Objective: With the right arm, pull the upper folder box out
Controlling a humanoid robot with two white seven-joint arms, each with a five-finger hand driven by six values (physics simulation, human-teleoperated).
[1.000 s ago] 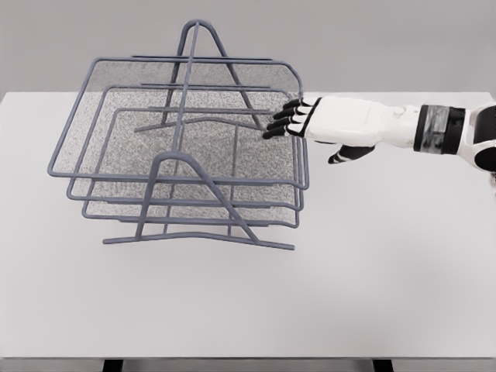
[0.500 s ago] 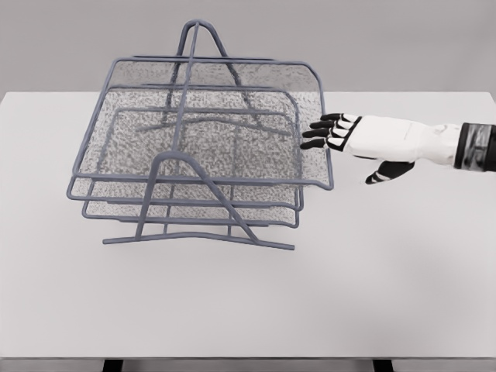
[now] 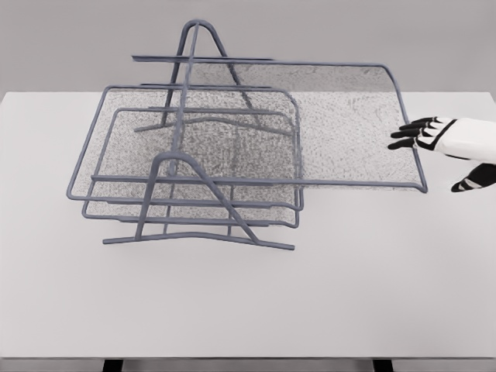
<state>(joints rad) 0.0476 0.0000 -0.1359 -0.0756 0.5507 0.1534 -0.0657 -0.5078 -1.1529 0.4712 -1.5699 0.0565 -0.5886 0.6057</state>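
Plain grey wall behind, and a big white table (image 3: pixel 349 294) filling most of my head camera view. On it sits the grey wire rack (image 3: pixel 190 167), a frame with arched ends and three mesh trays stacked one above the other.

The upper folder box (image 3: pixel 341 124) is the top tray, and from where I'm looking it sticks way out to the right of the rack. Its right rim hangs over bare table, well past the two lower trays (image 3: pixel 194 155), which sit lined up inside the frame. Its left part is still up by the top rails of the rack, level as far as I can see.

My right hand (image 3: pixel 446 143) comes in from the right edge, just the hand and a bit of white palm showing. The black fingertips (image 3: pixel 404 133) are stretched out toward the tray's right rim and look like they're touching it or right next to it, I honestly can't tell which. The fingers are extended and loose, not wrapped around the wire, and the thumb (image 3: pixel 473 180) hangs lower, apart from the rim. So nothing is actually clamped.
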